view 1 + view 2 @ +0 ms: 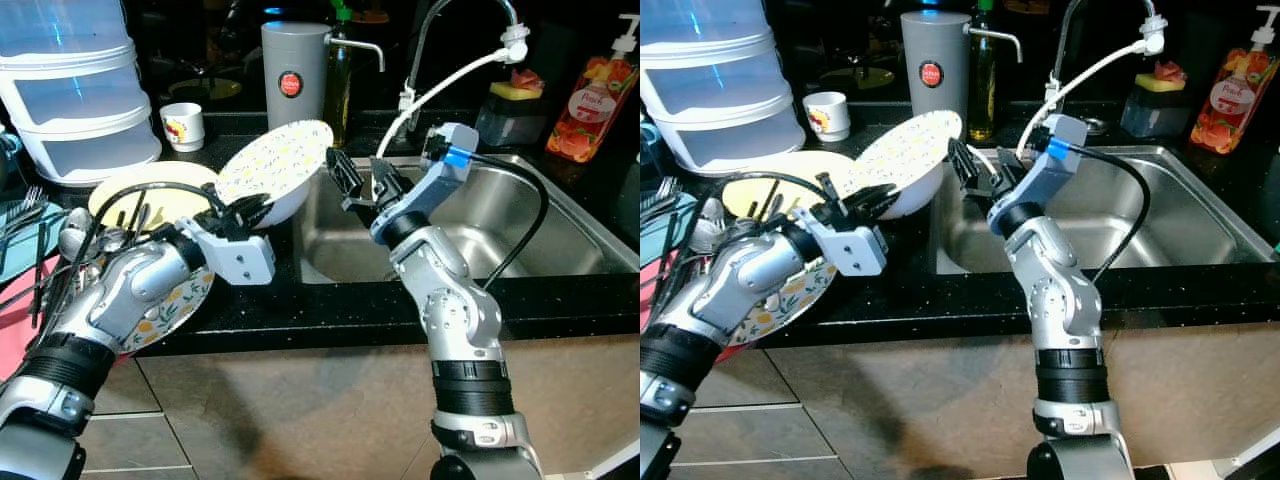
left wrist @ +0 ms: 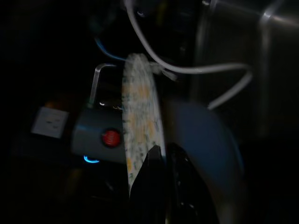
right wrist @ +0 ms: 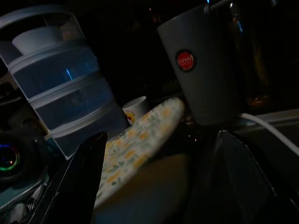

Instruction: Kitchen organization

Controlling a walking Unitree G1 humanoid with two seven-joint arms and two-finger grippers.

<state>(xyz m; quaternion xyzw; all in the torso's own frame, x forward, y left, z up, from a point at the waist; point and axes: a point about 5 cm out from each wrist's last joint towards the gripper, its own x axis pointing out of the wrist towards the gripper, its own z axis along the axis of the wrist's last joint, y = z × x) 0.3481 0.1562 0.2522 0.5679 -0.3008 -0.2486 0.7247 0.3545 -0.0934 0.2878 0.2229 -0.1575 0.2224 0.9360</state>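
Observation:
A white plate with a yellow floral pattern, a plain white bowl against its underside, is held tilted on its edge above the black counter, just left of the sink. My left gripper [image 1: 258, 207] is shut on the plate's lower rim; the left wrist view shows the plate nearly edge-on at my fingers [image 2: 149, 182], with the bowl beside it. My right gripper [image 1: 362, 182] hangs open over the sink's left edge, its fingers pointing at the plate [image 3: 140, 149], a short gap away.
A steel sink [image 1: 560, 230] with a tap and white hose [image 1: 450, 75] lies to the right. Yellow and patterned plates [image 1: 150, 190], cutlery [image 1: 40, 250], stacked clear containers [image 1: 70, 80], a small cup [image 1: 184, 126], a grey jug [image 1: 295, 75] and soap bottle [image 1: 592, 100] crowd the counter.

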